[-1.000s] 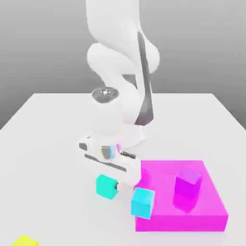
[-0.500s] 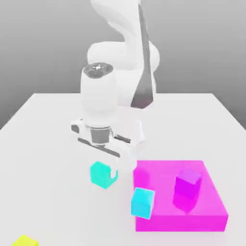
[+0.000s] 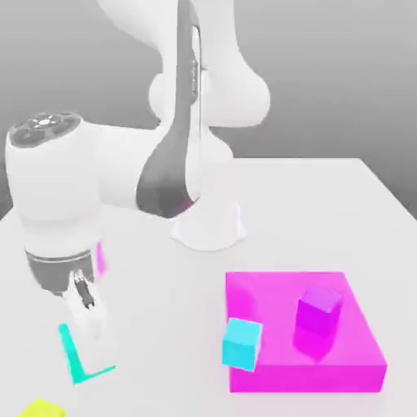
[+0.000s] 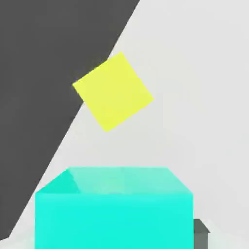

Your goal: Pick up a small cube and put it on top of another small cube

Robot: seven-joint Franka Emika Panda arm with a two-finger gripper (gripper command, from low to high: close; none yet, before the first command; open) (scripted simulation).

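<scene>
The green cube (image 3: 75, 358) is up off the table (image 3: 326, 204), pinched in the gripper (image 3: 88, 342), and it's a plain, smooth block, turquoise leaning to green, no marks on it. In the exterior view a white finger (image 3: 88, 313) covers much of it, so what shows is a bright green face and lower edge, tilted a little. From the hand view the same green cube (image 4: 114, 209) looms large and close, a paler top face and a saturated front face, with a dark finger (image 4: 200, 233) tip peeking out beside it. So the jaws are clamped narrow on that cube, holding it.

Where is it? Above the table's front corner at the exterior view's left, near the yellow cube (image 3: 41, 409), which sits right at the front edge. The hand view has the yellow cube (image 4: 113, 92) lying flat close to the table's edge, apart from the green one.

Count them: one green cube, one yellow cube, one blue cube (image 3: 242, 343), one magenta cube (image 3: 318, 313), so four small cubes in all. One flat magenta slab (image 3: 277, 366) lies toward the front right corner in the exterior view; the magenta cube stands on it, and the blue cube sits against its front left corner. One arm (image 3: 122, 175), white, reaches over the left side.
</scene>
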